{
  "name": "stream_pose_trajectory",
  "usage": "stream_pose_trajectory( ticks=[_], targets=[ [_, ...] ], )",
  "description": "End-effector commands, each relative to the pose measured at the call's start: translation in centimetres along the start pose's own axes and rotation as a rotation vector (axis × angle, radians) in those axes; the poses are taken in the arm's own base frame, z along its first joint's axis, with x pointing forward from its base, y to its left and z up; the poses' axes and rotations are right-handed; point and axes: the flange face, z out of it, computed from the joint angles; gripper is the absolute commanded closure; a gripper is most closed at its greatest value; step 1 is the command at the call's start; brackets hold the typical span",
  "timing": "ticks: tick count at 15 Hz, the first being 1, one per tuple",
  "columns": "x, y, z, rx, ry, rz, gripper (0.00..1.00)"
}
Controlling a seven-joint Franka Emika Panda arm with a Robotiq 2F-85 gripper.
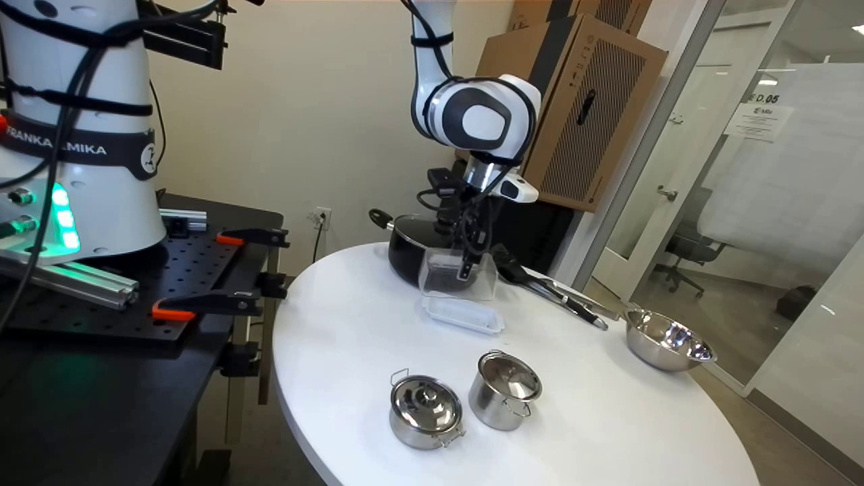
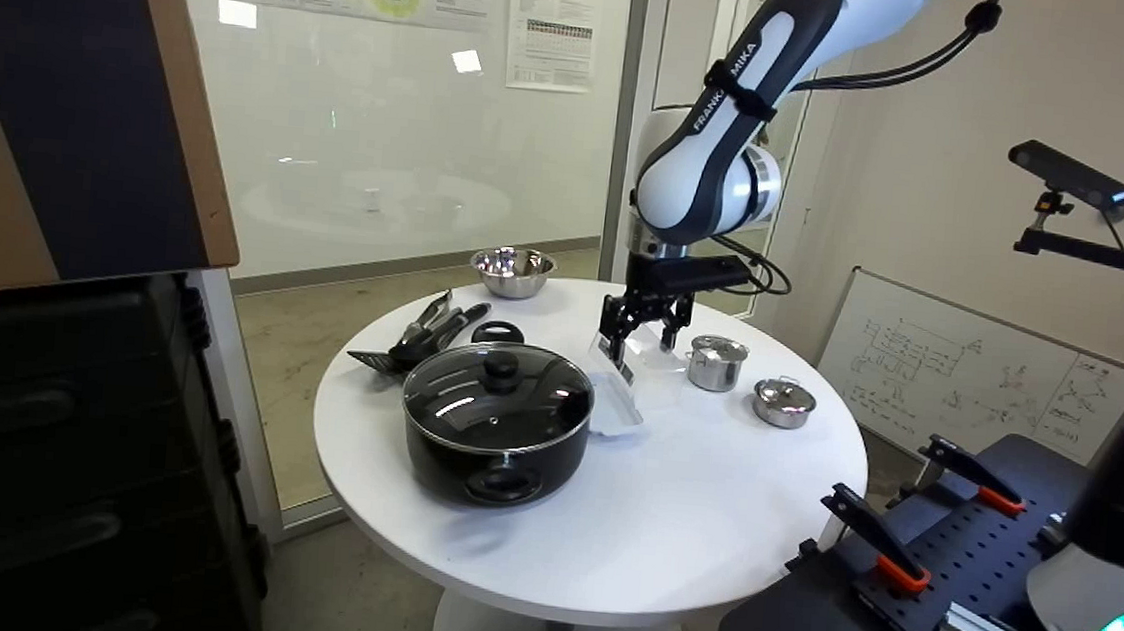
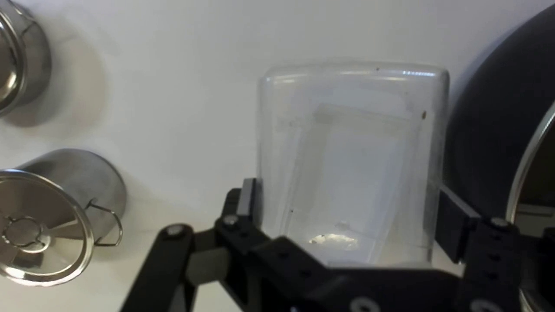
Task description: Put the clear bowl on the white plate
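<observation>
Desk, round and white, spread out beneath the end effector in both exterior views. A large cardboard box stood behind the end effector in an exterior view. The black pot, under its glass lid, sat just to the right of the end effector in the wrist view. Black-handled utensils lay to the right of the end effector in an exterior view, and farther out on that same side stood a shiny steel bowl, well apart from it. The clear bowl was between the end effector's fingers, which stood wide apart and gripped it by two opposite sides. Below the end effector lay the white plate, seen through the plastic of the bowl in the wrist view; whether bowl and plate touched could not be told. Two lidded steel pots stood to the left of the end effector in the wrist view, the taller pot lower down and the squat pot higher up, both partly cut off by that view's edge.
</observation>
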Motion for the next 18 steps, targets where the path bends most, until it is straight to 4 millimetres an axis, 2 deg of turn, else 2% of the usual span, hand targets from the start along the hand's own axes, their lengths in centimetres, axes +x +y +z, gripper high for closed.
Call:
stream_pose_trajectory(
  ticks=[1,6,7,13,18],
  targets=[
    [0.1,-0.1,0.2,0.001,-0.003,0.0,0.1],
    [0.3,-0.2,0.5,0.001,-0.005,-0.001,0.1],
    [0.2,-0.4,0.9,0.01,-0.016,0.019,0.35],
    [0.5,-1.5,2.5,0.065,-0.058,0.102,0.35],
    [2.4,-2.1,2.2,0.097,-0.037,0.16,0.35]
  ],
)
